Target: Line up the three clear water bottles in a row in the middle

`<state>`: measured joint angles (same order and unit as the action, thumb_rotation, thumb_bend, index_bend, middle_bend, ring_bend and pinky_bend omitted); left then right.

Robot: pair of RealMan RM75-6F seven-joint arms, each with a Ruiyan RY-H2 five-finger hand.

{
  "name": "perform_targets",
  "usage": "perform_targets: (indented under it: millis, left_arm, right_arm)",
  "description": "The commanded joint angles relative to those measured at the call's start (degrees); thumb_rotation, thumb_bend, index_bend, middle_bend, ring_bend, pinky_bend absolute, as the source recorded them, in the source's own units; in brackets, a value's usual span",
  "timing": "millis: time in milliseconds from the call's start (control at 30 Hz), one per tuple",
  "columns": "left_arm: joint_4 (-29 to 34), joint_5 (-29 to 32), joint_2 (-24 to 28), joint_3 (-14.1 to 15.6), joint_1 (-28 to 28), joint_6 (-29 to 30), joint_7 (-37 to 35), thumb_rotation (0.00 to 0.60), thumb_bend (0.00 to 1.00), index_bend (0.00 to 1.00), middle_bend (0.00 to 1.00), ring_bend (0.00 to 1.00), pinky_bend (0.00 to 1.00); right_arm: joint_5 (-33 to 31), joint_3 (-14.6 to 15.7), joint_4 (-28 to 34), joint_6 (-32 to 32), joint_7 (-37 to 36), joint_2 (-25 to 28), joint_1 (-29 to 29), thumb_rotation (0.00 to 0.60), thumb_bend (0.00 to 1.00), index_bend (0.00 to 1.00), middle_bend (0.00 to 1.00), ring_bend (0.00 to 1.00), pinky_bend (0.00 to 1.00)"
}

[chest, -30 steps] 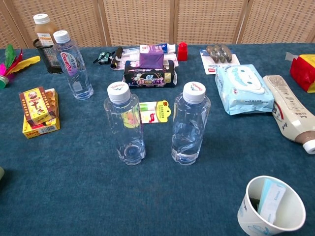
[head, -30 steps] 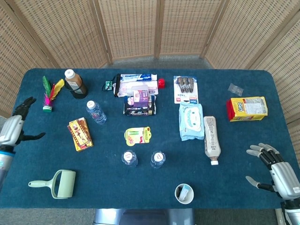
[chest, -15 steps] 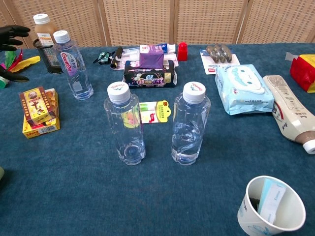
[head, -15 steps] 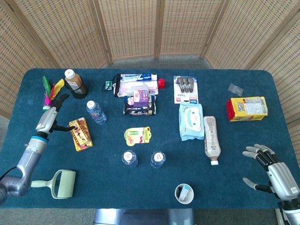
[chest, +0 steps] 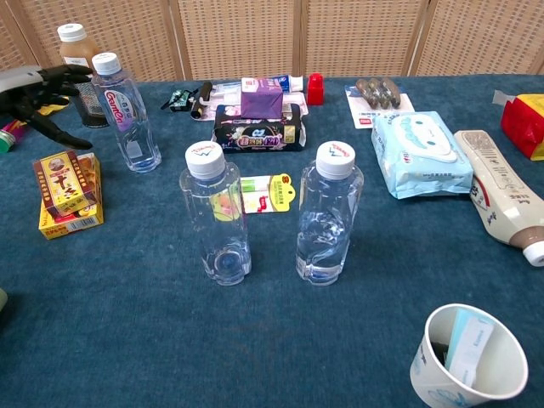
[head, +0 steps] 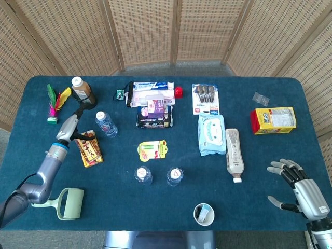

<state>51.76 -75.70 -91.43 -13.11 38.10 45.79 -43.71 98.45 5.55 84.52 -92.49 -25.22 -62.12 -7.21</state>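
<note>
Two clear water bottles with white caps stand side by side near the table's middle front: one on the left [head: 143, 174] [chest: 216, 214], one on the right [head: 175, 176] [chest: 328, 214]. A third clear bottle [head: 106, 123] [chest: 125, 114] with a pink label stands further back left. My left hand [head: 71, 126] [chest: 41, 95] hovers open just left of that third bottle, fingers spread toward it without touching. My right hand [head: 300, 188] stays open at the table's front right corner, far from the bottles.
A yellow-red box [head: 88, 147] [chest: 65, 192] lies under the left hand. A brown bottle in a black holder [head: 83, 92], a shuttlecock [head: 54, 104], snack packs [head: 154, 115], wipes [head: 211, 134], a lying lotion bottle [head: 234, 153], a paper cup [head: 204, 214] and a lint roller [head: 61, 203] are spread around.
My left hand has moved rightward from the table's left edge to just beside the third bottle. The right hand has barely shifted. The bottles have not moved.
</note>
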Motion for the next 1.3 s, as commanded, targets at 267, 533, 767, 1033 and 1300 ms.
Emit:
perform_targets:
  millis: [267, 533, 767, 1033, 1300]
  left_arm:
    - [-5.31, -3.67, -4.26, 1.42, 3.17, -0.49, -6.55, 0.600, 0.10, 0.00, 0.07, 0.07, 0.25]
    - [-7.97, -3.25, -7.36, 0.62, 4.25, 2.31, -3.81, 0.600, 0.24, 0.20, 0.32, 0.24, 0.38]
    - [-10.19, -1.29, -9.82, -0.78, 4.75, 3.74, -0.04, 0.600, 0.27, 0.31, 0.40, 0.29, 0.43]
    - [-10.70, -1.20, -10.72, -1.02, 4.64, 5.46, -1.02, 0.600, 0.28, 0.35, 0.42, 0.30, 0.44]
    - [-5.11, -6.03, -6.17, 1.47, 2.27, 12.76, -4.74, 0.600, 0.28, 0.35, 0.42, 0.30, 0.44]
  right_arm:
    - [-0.17, -0.92, 0.71, 0.46, 0.41, -0.14, 0.02, 0.600, 0.23, 0.26, 0.21, 0.13, 0.09]
    - [0.04, -1.25, 1.12, 1.34, 0.13, -0.16, -0.21, 0.600, 0.23, 0.26, 0.22, 0.13, 0.09]
    - [0.63, -1.23, 0.81, 1.13, -1.01, -0.03, -0.08, 0.600, 0.23, 0.26, 0.22, 0.13, 0.09]
    - [1.03, -1.46, 0.88, 0.84, -0.75, -0.14, 0.15, 0.600, 0.23, 0.26, 0.22, 0.13, 0.09]
    - [0.64, -1.69, 0.72, 2.26, 0.28, -0.78, -0.21, 0.600, 0.23, 0.26, 0.22, 0.13, 0.09]
